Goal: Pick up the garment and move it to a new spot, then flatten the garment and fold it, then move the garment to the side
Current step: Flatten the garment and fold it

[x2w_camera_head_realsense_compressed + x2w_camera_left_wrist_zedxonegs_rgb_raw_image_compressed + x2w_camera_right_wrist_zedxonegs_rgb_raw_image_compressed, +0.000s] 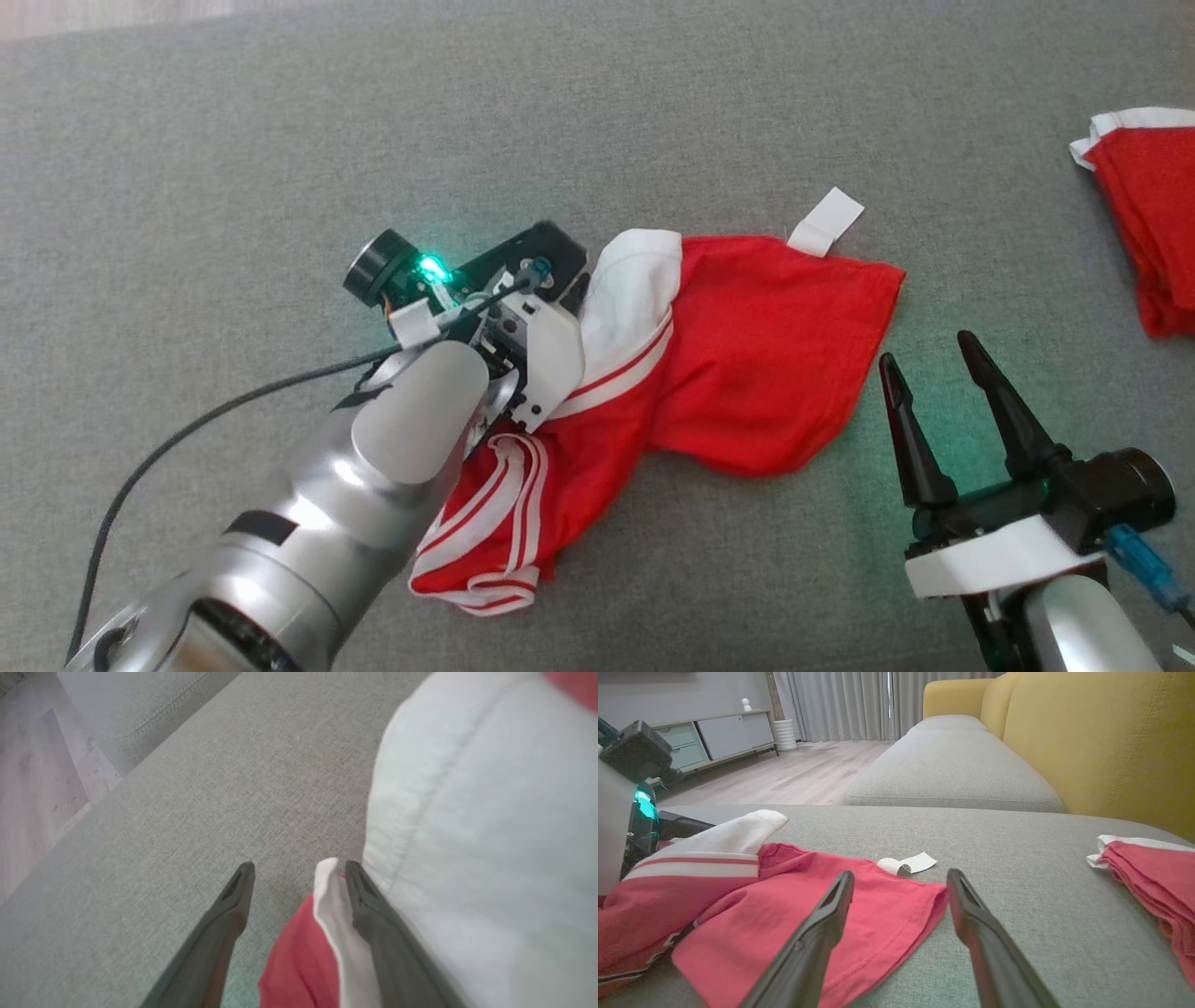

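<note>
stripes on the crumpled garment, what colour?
White stripes on the red garment; clearest in the head view.

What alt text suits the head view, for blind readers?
A crumpled red garment lies on a grey cushion, the open left hand at its white edge. The open right hand hovers nearby; a second red garment lies far right.
</note>
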